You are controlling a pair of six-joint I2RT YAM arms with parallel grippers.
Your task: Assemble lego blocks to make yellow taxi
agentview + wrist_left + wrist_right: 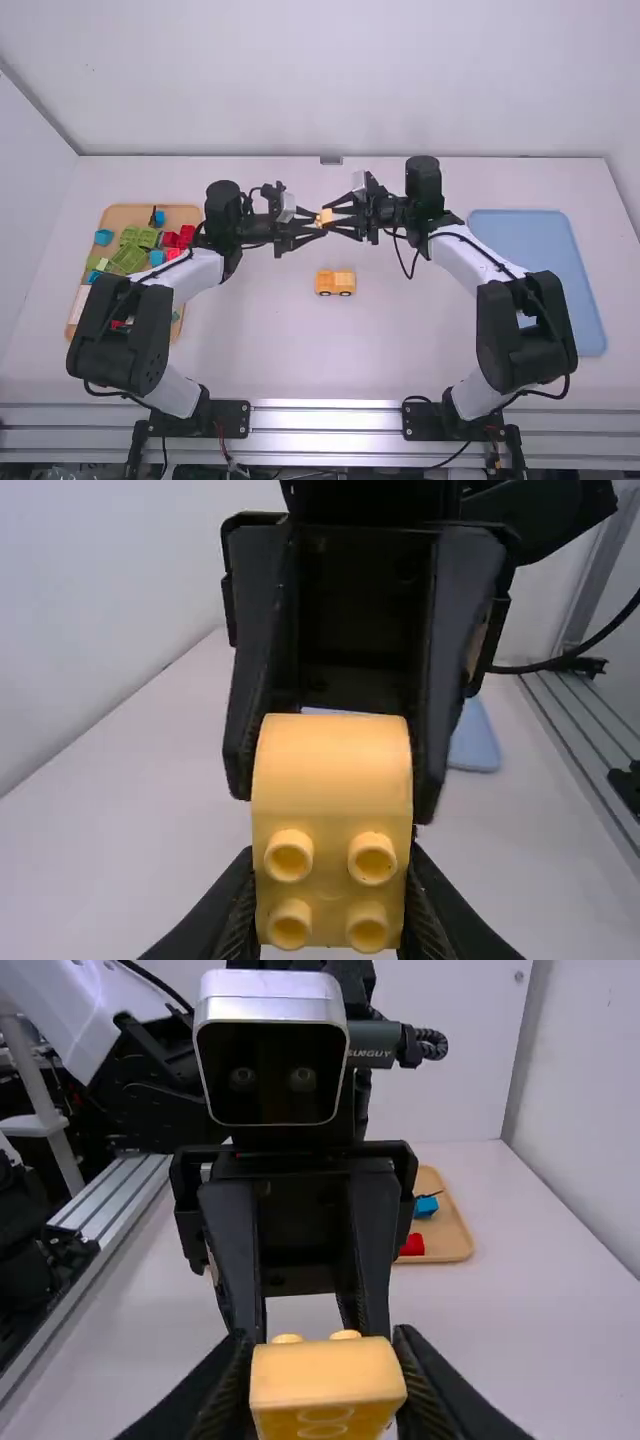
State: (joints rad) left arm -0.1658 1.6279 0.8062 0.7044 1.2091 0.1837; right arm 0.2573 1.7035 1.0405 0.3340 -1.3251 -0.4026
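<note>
In the high view, my left gripper (311, 222) and my right gripper (335, 218) meet tip to tip above the table, a small yellow block (325, 217) between them. The left wrist view has the yellow block (332, 810) with its studs facing the camera, and my left gripper (330, 925) shut on its near end. In the right wrist view, my right gripper (322, 1380) is closing on the same yellow block (326, 1372), with the other gripper's fingers just behind it. A yellow car body (335, 283) with dark wheels stands on the table, nearer the arm bases.
On the left, a wooden tray (128, 213) holds green, red and blue blocks, partly under the left arm. A blue tray (530, 240) lies on the right, partly behind the right arm. A cable loop hangs by the right wrist.
</note>
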